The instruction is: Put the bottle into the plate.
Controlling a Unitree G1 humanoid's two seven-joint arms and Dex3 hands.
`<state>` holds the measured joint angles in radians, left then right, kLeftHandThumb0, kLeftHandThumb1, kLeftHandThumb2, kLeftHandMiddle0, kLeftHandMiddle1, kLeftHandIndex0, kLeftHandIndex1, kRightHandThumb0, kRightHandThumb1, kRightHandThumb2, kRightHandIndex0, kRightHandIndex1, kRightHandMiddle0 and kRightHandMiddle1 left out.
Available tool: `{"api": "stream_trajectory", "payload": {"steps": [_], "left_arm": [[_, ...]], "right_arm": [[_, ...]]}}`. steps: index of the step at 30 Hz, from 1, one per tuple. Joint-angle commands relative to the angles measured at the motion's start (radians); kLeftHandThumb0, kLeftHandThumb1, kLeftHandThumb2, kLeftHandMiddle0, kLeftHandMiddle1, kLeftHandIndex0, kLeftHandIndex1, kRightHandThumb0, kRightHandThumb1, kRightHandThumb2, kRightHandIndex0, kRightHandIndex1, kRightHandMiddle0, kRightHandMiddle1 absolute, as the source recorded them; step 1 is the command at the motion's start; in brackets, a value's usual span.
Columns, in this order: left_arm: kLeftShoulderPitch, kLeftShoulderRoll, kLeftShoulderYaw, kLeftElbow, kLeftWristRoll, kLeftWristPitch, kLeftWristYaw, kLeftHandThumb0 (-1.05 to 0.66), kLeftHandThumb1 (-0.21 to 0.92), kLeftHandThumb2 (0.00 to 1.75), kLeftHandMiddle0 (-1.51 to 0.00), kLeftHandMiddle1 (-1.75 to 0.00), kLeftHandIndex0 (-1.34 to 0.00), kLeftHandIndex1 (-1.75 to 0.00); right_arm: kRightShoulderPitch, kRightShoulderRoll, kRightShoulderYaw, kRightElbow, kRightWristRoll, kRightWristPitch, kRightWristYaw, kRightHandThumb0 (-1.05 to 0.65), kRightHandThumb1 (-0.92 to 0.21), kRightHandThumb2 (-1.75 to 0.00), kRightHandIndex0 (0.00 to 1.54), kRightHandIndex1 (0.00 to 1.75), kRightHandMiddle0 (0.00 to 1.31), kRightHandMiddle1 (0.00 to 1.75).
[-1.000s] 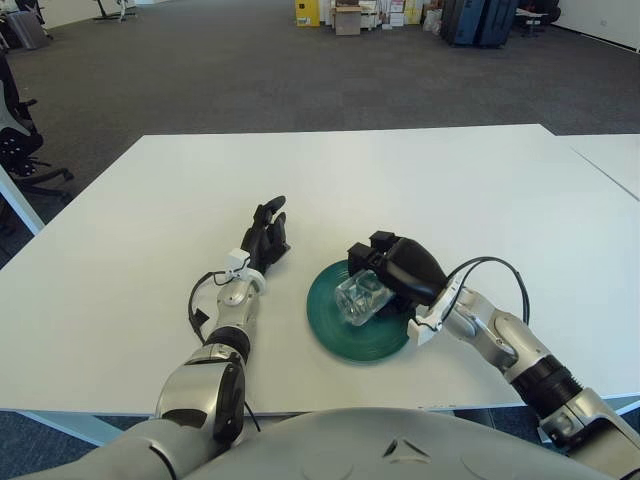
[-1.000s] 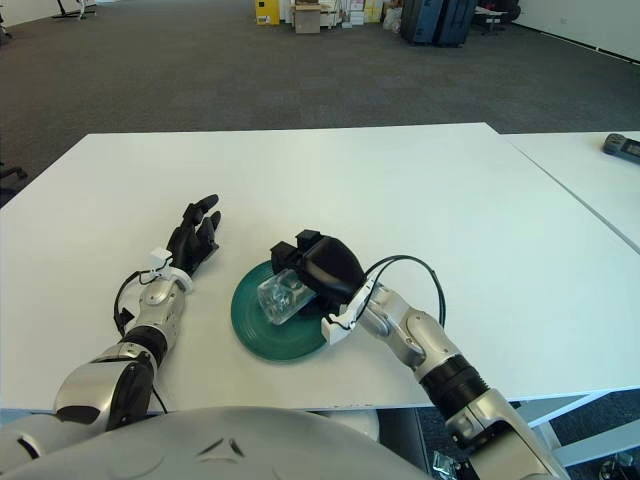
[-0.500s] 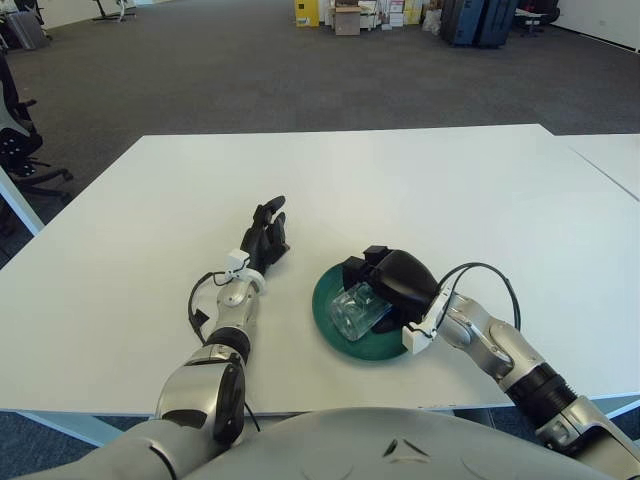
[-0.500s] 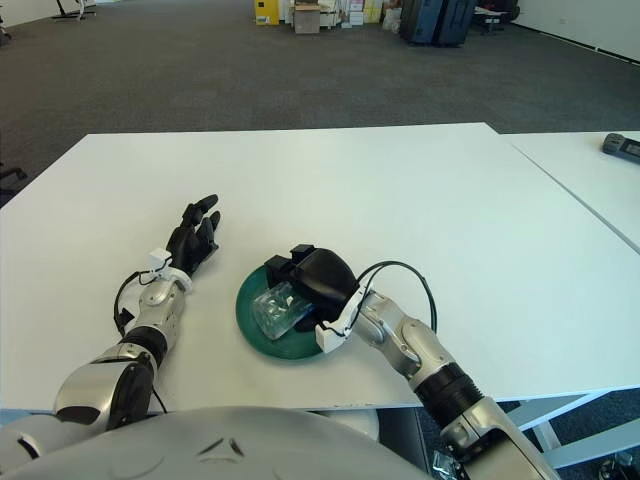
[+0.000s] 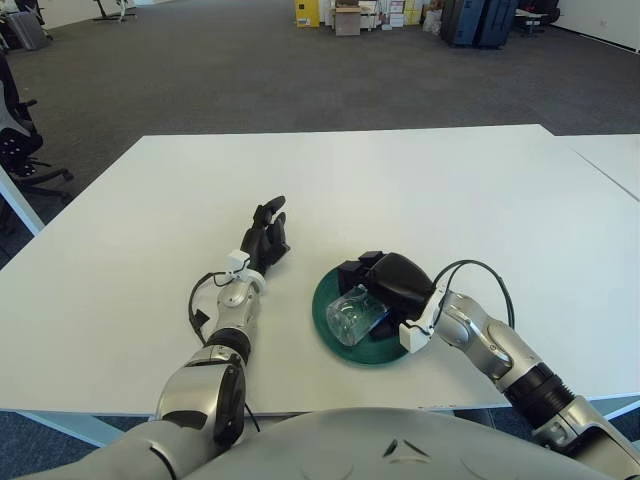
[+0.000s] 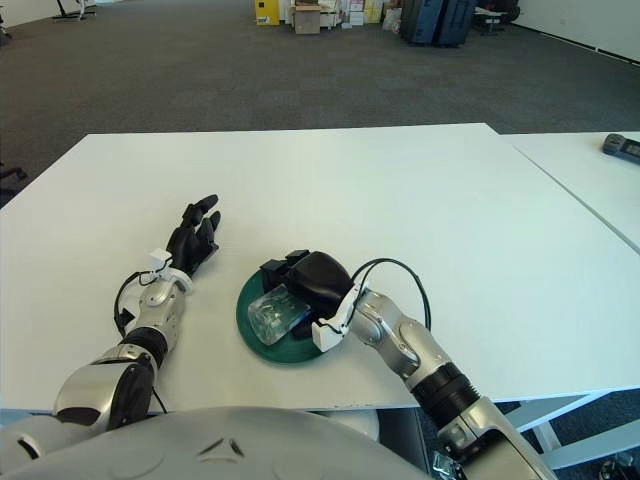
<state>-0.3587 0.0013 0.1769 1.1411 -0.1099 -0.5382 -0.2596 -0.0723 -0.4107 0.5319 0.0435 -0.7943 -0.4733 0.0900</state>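
Observation:
A dark green plate lies on the white table near its front edge. A clear plastic bottle lies on its side on the plate, its base toward me. My right hand is curled over the bottle from behind and is shut on it; the hand hides the bottle's far end. The hand also shows in the right eye view, with the bottle and plate below it. My left hand lies on its side on the table to the left of the plate, fingers stretched out, holding nothing.
The white table spreads far behind the plate. A second table stands to the right with a dark device on it. Boxes and cases stand across the carpeted floor. An office chair is at the far left.
My right hand has moved down and toward me with the bottle, which now lies lower and flatter on the plate. The plate has shifted slightly. The left hand has not moved.

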Motion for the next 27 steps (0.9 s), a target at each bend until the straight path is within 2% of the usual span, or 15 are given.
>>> {"api": "stream_trajectory", "payload": {"steps": [1, 3, 5, 10, 18, 21, 22, 23, 24, 26, 27], "left_arm": [[0.054, -0.015, -0.004, 0.039, 0.006, 0.039, 0.013, -0.78, 0.92, 0.94, -0.30, -0.02, 0.00, -0.73], [0.054, -0.015, -0.004, 0.039, 0.006, 0.039, 0.014, -0.78, 0.92, 0.94, -0.30, -0.02, 0.00, -0.73], [0.054, -0.016, -0.004, 0.039, 0.007, 0.039, 0.015, -0.78, 0.92, 0.94, -0.30, -0.02, 0.00, -0.73], [0.057, -0.017, -0.006, 0.039, 0.007, 0.036, 0.013, -0.79, 0.92, 0.93, -0.31, -0.02, 0.00, -0.75], [0.061, -0.018, -0.008, 0.035, 0.008, 0.029, 0.014, -0.80, 0.92, 0.93, -0.31, -0.02, 0.00, -0.76], [0.065, -0.019, -0.010, 0.032, 0.010, 0.026, 0.014, -0.80, 0.92, 0.94, -0.32, -0.02, 0.00, -0.77], [0.066, -0.019, -0.011, 0.031, 0.011, 0.026, 0.014, -0.80, 0.92, 0.94, -0.32, -0.02, 0.00, -0.78], [0.067, -0.018, -0.012, 0.030, 0.011, 0.026, 0.013, -0.81, 0.92, 0.94, -0.32, -0.02, 0.00, -0.80], [0.069, -0.018, -0.013, 0.028, 0.012, 0.026, 0.012, -0.81, 0.92, 0.94, -0.32, -0.02, 0.00, -0.80], [0.074, -0.016, -0.016, 0.022, 0.015, 0.023, 0.010, -0.82, 0.92, 0.95, -0.33, -0.03, 0.00, -0.83], [0.077, -0.016, -0.018, 0.018, 0.017, 0.022, 0.009, -0.82, 0.92, 0.95, -0.34, -0.03, 0.00, -0.87]], "right_arm": [[0.008, 0.009, 0.017, 0.022, 0.004, 0.009, 0.016, -0.47, -0.31, -1.32, 1.16, 1.75, 0.61, 1.75], [0.003, 0.013, 0.020, 0.033, 0.001, 0.002, 0.007, -0.47, -0.32, -1.31, 1.14, 1.75, 0.60, 1.75], [-0.013, 0.013, 0.023, 0.068, 0.004, -0.018, -0.007, -0.45, -0.39, -1.22, 1.02, 1.75, 0.55, 1.75], [-0.029, 0.008, 0.022, 0.108, 0.020, -0.052, -0.016, -0.42, -0.49, -1.08, 0.86, 1.75, 0.47, 1.75], [-0.053, 0.003, 0.018, 0.155, 0.049, -0.084, -0.009, -0.41, -0.57, -0.98, 0.72, 1.75, 0.41, 1.75], [-0.069, -0.003, 0.020, 0.175, 0.041, -0.091, -0.010, -0.40, -0.62, -0.92, 0.62, 1.75, 0.38, 1.75], [-0.085, -0.012, 0.024, 0.180, 0.021, -0.096, -0.011, -0.39, -0.67, -0.85, 0.48, 1.75, 0.34, 1.75], [-0.097, -0.019, 0.028, 0.184, 0.006, -0.100, -0.013, -0.59, -0.76, -0.73, 0.34, 1.54, 0.22, 1.63], [-0.110, -0.028, 0.033, 0.188, -0.014, -0.106, -0.015, -0.66, -0.79, -0.69, 0.29, 1.47, 0.18, 1.58], [-0.130, -0.042, 0.039, 0.191, -0.038, -0.115, -0.011, -0.85, -0.87, -0.61, 0.18, 1.08, 0.07, 1.30], [-0.138, -0.049, 0.042, 0.192, -0.046, -0.119, -0.007, -0.91, -0.89, -0.61, 0.12, 0.82, 0.05, 1.10]]}}
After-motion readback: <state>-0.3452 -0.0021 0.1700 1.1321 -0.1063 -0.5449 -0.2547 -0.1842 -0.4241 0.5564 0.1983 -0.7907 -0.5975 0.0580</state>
